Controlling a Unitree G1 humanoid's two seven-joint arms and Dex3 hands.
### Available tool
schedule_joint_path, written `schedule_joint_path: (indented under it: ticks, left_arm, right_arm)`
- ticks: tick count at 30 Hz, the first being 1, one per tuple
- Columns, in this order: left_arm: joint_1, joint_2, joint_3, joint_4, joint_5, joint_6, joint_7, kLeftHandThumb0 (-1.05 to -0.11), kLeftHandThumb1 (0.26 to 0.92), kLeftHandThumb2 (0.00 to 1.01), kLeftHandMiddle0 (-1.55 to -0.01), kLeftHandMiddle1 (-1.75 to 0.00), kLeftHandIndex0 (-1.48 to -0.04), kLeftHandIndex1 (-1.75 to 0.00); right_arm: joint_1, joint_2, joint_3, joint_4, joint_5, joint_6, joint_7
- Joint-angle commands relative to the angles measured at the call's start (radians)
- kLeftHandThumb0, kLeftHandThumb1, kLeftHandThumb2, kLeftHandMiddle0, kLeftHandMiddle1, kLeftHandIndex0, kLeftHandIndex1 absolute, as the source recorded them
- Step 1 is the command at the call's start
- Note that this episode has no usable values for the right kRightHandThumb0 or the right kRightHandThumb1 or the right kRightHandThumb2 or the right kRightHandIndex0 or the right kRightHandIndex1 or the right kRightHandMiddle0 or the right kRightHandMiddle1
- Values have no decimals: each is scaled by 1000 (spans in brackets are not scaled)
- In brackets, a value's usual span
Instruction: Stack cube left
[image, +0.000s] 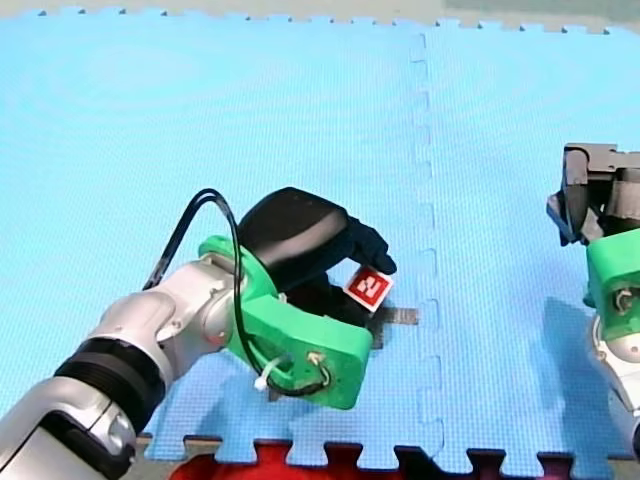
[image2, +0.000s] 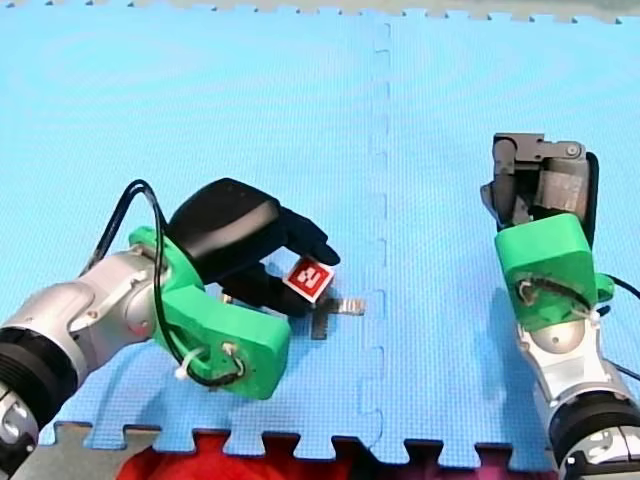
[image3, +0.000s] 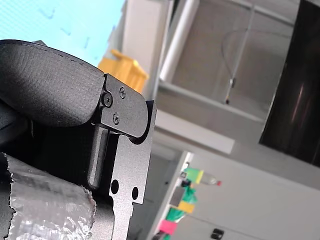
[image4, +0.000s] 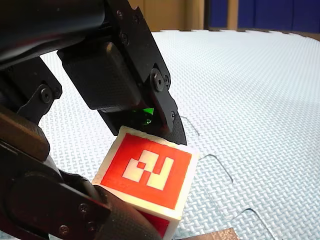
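Observation:
A white cube with red marker faces (image: 368, 288) sits tilted in my left hand (image: 352, 272), whose black fingers are shut on it just above the blue foam mat (image: 300, 120). In the second wrist view the same cube (image4: 147, 177) is pinched between a black finger (image4: 125, 80) on one side and another finger on the opposite side, one red face turned to the camera. A small grey piece (image2: 340, 306) lies on the mat right beside the cube. My right hand (image2: 535, 185) hangs over the mat at the right and holds nothing.
Blue interlocking foam tiles cover the surface, with a seam (image: 428, 200) running down the middle. A red strip (image: 300, 468) shows past the mat's near edge. The first wrist view looks at a black hand part (image3: 75, 100) with room shelving behind.

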Motion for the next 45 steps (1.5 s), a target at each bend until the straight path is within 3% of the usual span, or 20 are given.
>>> schedule_joint_path:
  ticks: [1,21,28,30,31,33,40,45]
  left_arm:
    - [-5,5,-3,4,0,-7,4,-527,786,3,-977,-1746,-1376,-20]
    - [-10,1,2,52,-29,-29,-46,-531,792,2,-964,-1746,-1363,-8]
    - [-12,11,9,77,-39,-50,-43,-531,792,1,-965,-1746,-1364,-7]
    - [-13,12,4,82,-30,-41,-36,-620,791,2,-959,-1746,-1125,-1]
    - [-14,13,-1,82,-21,-29,-30,-723,787,2,-919,-1746,-989,-4]
    - [-14,13,-11,77,-3,2,-20,-820,791,4,-877,-1746,-897,-7]
    - [-9,17,-20,60,9,32,-4,-903,806,8,-860,-1746,-871,-13]
    - [-6,20,-31,49,27,55,10,-1010,866,24,-882,-1746,-779,-1]
  right_arm:
    - [-2,-6,1,-5,-1,-3,-6]
    - [-10,3,13,-7,-17,3,-37]
    - [-17,18,24,-3,-32,13,-64]
    - [-18,22,27,-2,-34,15,-70]
    - [-19,24,28,-1,-34,16,-72]
    - [-20,26,29,0,-35,17,-77]
    - [-18,25,33,-2,-35,22,-92]
    - [-15,24,37,-4,-38,23,-101]
